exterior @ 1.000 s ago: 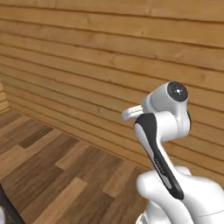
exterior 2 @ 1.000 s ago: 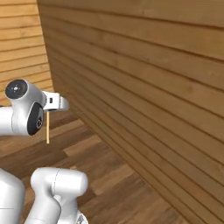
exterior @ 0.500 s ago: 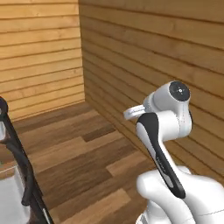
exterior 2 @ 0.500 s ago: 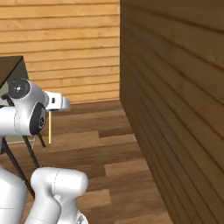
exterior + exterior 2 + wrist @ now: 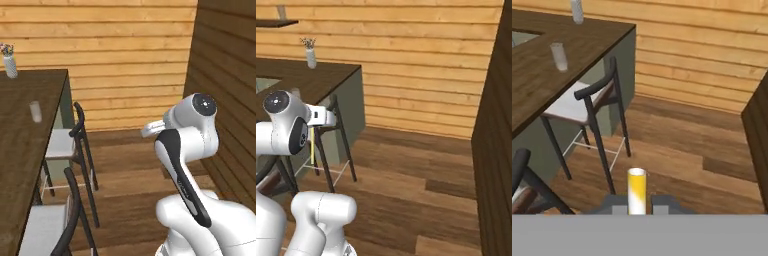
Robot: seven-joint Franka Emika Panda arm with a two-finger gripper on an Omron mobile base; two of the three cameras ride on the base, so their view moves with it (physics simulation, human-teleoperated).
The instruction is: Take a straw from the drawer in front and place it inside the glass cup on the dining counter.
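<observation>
Swung toward dining counter [image 5: 542,85]; straw [image 5: 636,192] seemingly clamped in claw [image 5: 637,204].

The light is even and soft in all three views, with no visible lamp and no clear direction. The pale plank wall [image 5: 125,55] is bright, while the darker wooden wall [image 5: 496,150] at the side stays dim. Shadows are very weak: only a faint darker zone lies under the dining counter [image 5: 542,80] and the chairs [image 5: 587,100]. There is no strong glare; the robot's white shell shows only a mild sheen. The pictures are a little soft and low in detail, so the glass cup [image 5: 558,55] looks hazy. The edges show no visible bending. The straw [image 5: 636,190], near the hand camera, looks slightly blurred.
</observation>
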